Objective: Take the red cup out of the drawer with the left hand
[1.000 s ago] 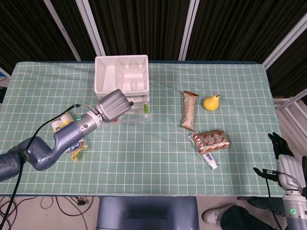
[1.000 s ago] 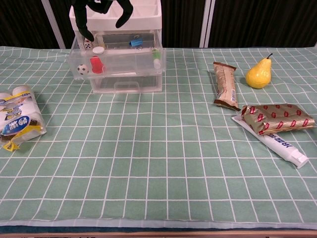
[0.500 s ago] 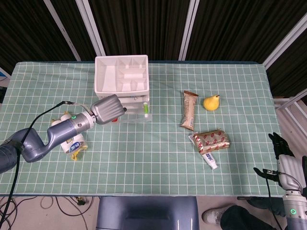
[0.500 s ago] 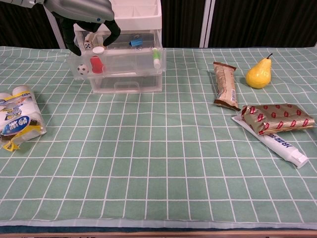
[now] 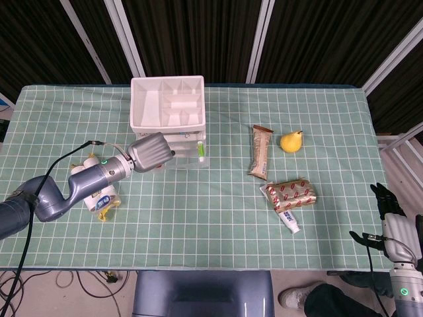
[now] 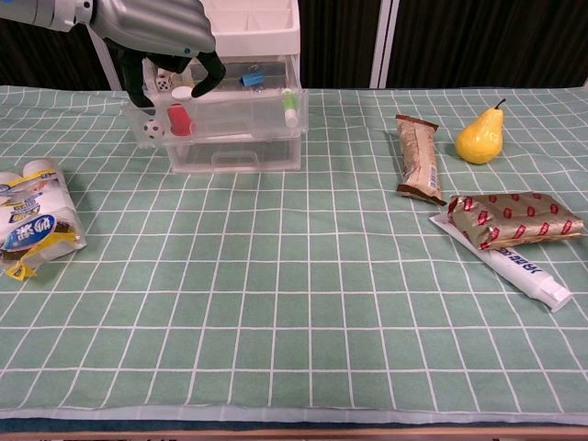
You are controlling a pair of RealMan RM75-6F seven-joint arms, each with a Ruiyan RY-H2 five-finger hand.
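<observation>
The red cup (image 6: pixel 180 119) stands upright in the pulled-out clear drawer (image 6: pixel 241 114) of the white organiser (image 5: pixel 167 109), near the drawer's left end. My left hand (image 6: pixel 162 41) hovers just above the cup, palm down, fingers spread and pointing down with nothing in them. In the head view the left hand (image 5: pixel 151 152) covers the cup and the drawer's left part. My right hand (image 5: pixel 388 220) hangs off the table's lower right, dark fingers apart, holding nothing.
In the drawer lie a small ball (image 6: pixel 152 129), a die (image 6: pixel 163 84), a white cap (image 6: pixel 183 93), a blue piece (image 6: pixel 250 79) and a green tube (image 6: pixel 290 107). A tissue pack (image 6: pixel 35 224) sits left. A snack bar (image 6: pixel 419 158), pear (image 6: pixel 481 136), foil packet (image 6: pixel 514 220) and toothpaste (image 6: pixel 524 268) lie right.
The left hand has drawn back toward the left and come lower over the drawer's left end, now just above the red cup. The right hand has not moved.
</observation>
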